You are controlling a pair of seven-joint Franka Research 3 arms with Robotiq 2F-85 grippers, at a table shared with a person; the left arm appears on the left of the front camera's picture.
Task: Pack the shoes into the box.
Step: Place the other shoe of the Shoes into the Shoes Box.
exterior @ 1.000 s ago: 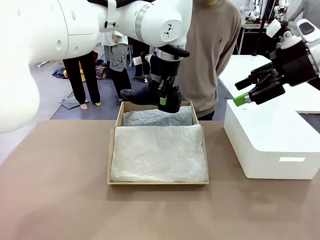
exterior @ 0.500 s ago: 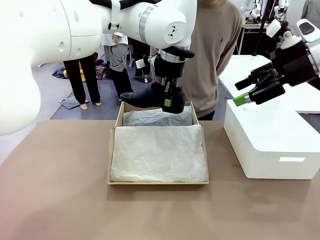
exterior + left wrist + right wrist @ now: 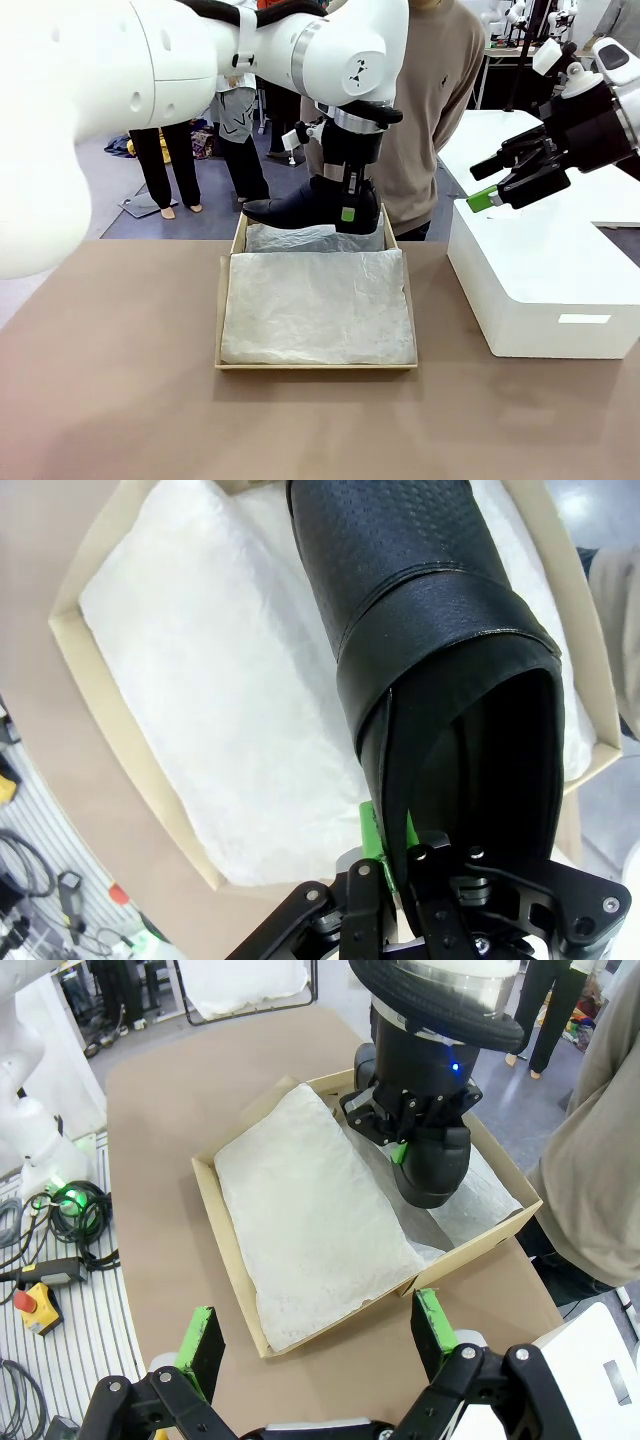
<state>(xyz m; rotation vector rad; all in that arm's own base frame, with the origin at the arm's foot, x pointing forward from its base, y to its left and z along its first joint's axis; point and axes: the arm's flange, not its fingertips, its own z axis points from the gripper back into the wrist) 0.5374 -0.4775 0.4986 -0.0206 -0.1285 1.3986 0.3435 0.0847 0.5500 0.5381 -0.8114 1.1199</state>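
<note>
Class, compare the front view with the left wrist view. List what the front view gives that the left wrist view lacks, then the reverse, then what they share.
Front view, not the left wrist view: the large white block, the right gripper open above it, and the black shoe in side profile with its pointed toe.
Left wrist view, not the front view: the shoe's dark inside and perforated upper, with a green pad pinching the rim of its opening.
Shared: the left gripper shut on the shoe, above the tan box lined with white tissue paper.
</note>
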